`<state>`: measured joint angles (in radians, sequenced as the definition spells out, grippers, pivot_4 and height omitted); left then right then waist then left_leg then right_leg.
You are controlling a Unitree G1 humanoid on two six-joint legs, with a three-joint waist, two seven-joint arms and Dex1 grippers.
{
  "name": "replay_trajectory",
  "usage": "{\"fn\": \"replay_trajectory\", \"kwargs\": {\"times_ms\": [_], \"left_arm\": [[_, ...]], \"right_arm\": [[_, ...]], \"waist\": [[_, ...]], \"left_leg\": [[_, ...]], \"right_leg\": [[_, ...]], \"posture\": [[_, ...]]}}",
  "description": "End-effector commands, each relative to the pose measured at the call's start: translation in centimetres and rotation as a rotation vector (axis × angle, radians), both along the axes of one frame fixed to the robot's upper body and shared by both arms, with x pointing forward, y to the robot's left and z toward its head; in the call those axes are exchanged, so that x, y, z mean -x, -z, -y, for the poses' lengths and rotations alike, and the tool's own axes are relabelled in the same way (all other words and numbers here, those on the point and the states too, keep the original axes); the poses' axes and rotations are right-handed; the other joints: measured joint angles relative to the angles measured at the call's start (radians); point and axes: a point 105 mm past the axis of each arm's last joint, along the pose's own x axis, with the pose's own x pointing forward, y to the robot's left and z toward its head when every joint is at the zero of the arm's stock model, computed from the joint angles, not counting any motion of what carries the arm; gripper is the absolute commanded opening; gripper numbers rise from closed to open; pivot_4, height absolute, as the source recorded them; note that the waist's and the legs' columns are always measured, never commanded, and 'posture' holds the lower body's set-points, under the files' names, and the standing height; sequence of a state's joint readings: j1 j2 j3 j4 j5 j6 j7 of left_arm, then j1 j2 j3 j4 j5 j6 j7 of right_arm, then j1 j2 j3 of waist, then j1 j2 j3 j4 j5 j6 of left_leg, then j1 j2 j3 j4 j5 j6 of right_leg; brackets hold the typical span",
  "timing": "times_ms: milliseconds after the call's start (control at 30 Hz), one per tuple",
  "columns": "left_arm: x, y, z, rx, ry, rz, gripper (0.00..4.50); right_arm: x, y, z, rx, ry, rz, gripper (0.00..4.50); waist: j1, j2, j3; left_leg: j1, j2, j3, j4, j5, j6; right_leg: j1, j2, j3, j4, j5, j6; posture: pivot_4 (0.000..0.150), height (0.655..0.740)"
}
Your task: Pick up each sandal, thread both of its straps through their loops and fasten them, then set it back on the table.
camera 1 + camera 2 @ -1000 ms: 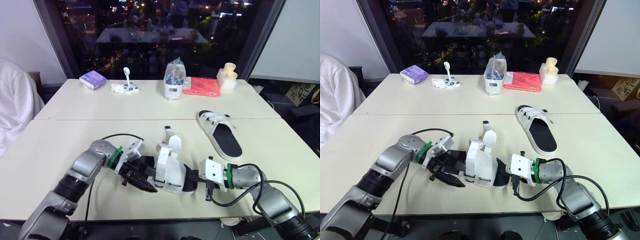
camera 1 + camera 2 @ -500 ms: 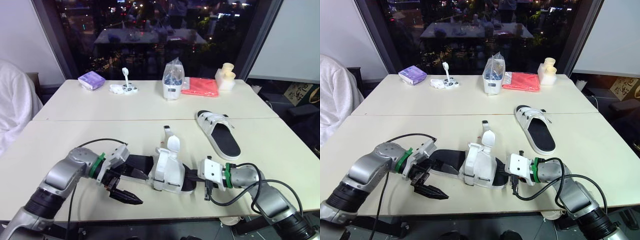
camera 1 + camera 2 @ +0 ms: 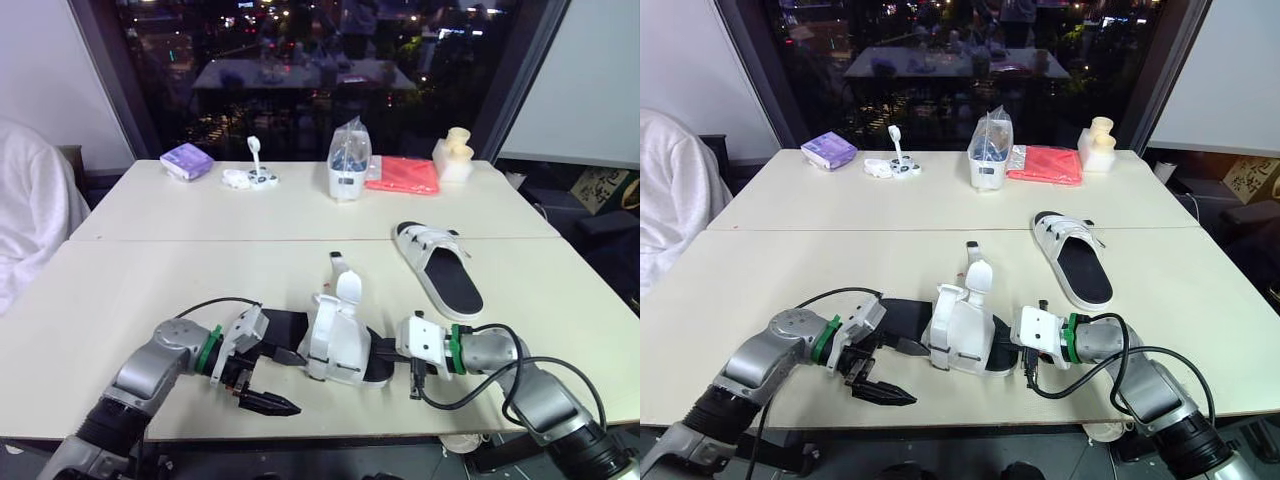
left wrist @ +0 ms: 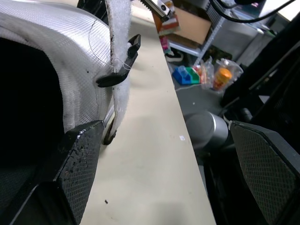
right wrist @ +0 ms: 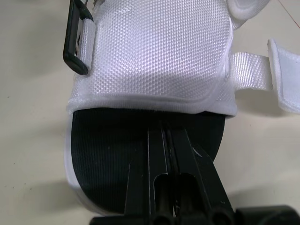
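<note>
the sandal lies flat near the table's front edge, straps loose. right gripper rests with fingers together on its black footbed; left gripper gapes wide beside the heel. light, floppy upper, stiff sole: likely best pinched by the sole's rim.

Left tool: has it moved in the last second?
Yes. The left tool has drawn back from the near sandal, which it was touching, toward the near edge of the table.

White upper of the near sandal is just beyond the tips of the right gripper; contents of the far bag are appearing too small to identify.
</note>
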<state>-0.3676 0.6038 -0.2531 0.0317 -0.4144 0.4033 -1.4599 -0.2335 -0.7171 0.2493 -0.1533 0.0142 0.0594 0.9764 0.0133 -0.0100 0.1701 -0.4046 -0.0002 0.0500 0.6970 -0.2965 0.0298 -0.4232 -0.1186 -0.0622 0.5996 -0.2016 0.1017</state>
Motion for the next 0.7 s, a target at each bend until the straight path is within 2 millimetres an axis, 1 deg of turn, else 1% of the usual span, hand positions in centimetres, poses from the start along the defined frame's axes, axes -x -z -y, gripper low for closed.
{"fn": "replay_trajectory", "kwargs": {"times_ms": [33,200,333,433,533,633,667,700], "left_arm": [[0.0,0.1,1.0,0.004,0.006,0.013,4.45],[-0.1,0.2,2.4,0.027,0.011,0.009,4.45],[-0.5,0.4,2.9,0.029,-0.009,-0.001,4.45],[-0.4,0.4,2.8,0.027,-0.020,-0.013,3.60],[-0.1,0.4,2.6,0.018,-0.019,-0.034,2.07],[0.7,0.5,1.7,-0.011,-0.007,-0.072,0.59],[1.1,0.5,1.4,-0.024,0.000,-0.083,0.17],[1.5,0.5,1.2,-0.035,0.008,-0.092,0.08]], "right_arm": [[0.7,1.9,0.0,0.037,-0.005,-0.075,0.00],[0.7,2.0,0.0,0.040,-0.010,-0.078,0.00],[0.8,2.0,-0.1,0.042,-0.014,-0.079,0.00],[0.8,2.1,-0.2,0.040,-0.016,-0.081,0.00],[0.9,2.1,-0.2,0.040,-0.017,-0.083,0.00],[0.8,2.1,-0.3,0.036,-0.016,-0.080,0.00],[0.8,2.1,-0.4,0.035,-0.015,-0.079,0.00],[0.8,2.1,-0.4,0.034,-0.014,-0.078,0.00]], "waist": [[0.000,0.001,-0.001],[0.000,0.002,-0.002],[0.000,0.002,-0.002],[-0.001,0.002,-0.002],[-0.003,0.002,-0.002],[-0.005,0.002,-0.002],[-0.006,0.002,-0.002],[-0.006,0.002,-0.002]], "left_leg": [[0.000,0.000,0.000,0.000,0.000,0.000],[0.000,0.000,0.000,0.000,0.000,0.000],[0.000,0.000,0.000,0.000,0.000,0.000],[-0.001,0.000,0.000,0.000,0.000,0.000],[-0.002,0.000,0.000,0.000,0.000,0.000],[-0.003,0.000,0.000,-0.001,0.000,0.000],[-0.003,0.000,0.000,-0.001,0.000,0.000],[-0.003,0.000,0.000,-0.001,0.000,0.000]], "right_leg": [[0.000,0.000,0.000,0.000,0.000,0.000],[-0.001,0.000,0.000,0.000,0.000,0.000],[0.000,0.000,0.000,0.000,0.000,0.000],[0.000,0.000,0.000,0.000,0.000,0.000],[-0.001,0.000,0.000,0.000,0.000,0.000],[-0.001,0.000,0.000,0.000,0.000,0.000],[-0.001,0.001,0.000,0.000,0.000,0.000],[-0.001,0.001,0.000,0.000,0.000,0.000]], "posture": [[0.150,0.7400],[0.150,0.7400],[0.150,0.7400],[0.150,0.7400],[0.150,0.7400],[0.150,0.7400],[0.150,0.7400],[0.150,0.7400]]}}
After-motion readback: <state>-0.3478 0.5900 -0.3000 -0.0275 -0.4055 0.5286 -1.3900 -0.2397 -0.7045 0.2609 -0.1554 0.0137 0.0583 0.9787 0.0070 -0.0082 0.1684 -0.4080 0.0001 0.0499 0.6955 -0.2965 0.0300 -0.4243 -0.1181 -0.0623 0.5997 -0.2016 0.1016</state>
